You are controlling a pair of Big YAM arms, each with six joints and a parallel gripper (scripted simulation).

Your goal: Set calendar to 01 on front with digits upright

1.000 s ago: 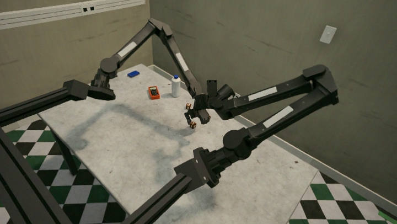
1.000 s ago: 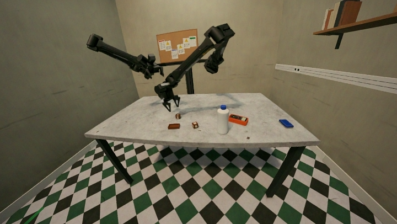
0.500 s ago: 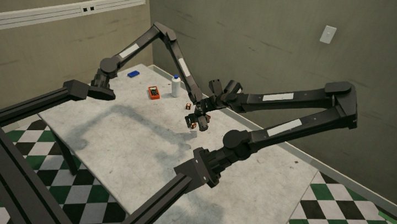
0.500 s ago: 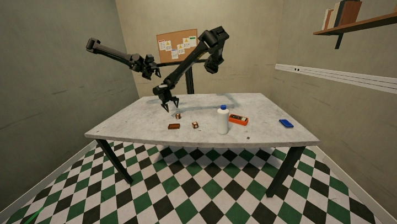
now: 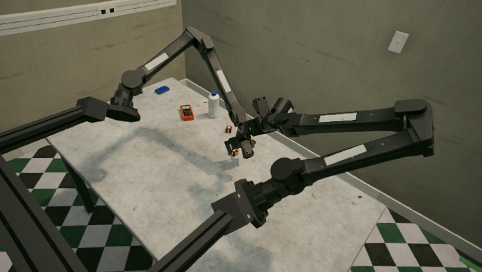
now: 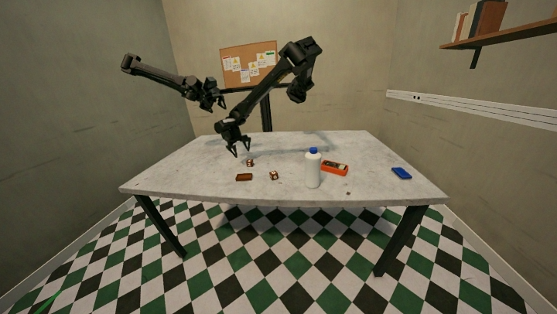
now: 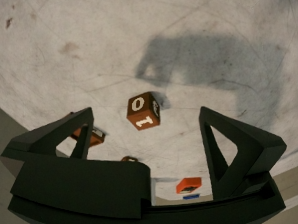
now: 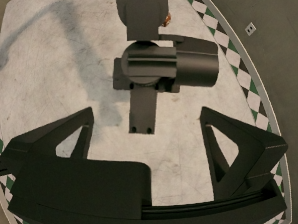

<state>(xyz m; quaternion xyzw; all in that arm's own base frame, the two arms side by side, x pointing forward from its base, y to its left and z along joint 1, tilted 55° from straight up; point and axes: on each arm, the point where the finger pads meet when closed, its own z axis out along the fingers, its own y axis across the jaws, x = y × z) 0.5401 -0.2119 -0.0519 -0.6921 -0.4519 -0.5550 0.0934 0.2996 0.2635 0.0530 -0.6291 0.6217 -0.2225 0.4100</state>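
Note:
One brown number cube (image 7: 144, 111) lies on the table and shows a 0 and a 1 on two faces; it also shows in the exterior view (image 6: 249, 162). My left gripper (image 6: 237, 147) is open and empty, hovering just above this cube without touching it. A second cube (image 6: 273, 175) lies apart, nearer the bottle. The small brown tray (image 6: 244, 176) lies empty near the table's edge. My right gripper (image 6: 213, 102) is open and empty, raised high above the table and above my left wrist (image 8: 149, 63).
A white bottle with a blue cap (image 6: 312, 167) stands right of the cubes. An orange meter (image 6: 334, 167) and a blue block (image 6: 401, 172) lie farther right. The wall runs close along the table's side near the tray.

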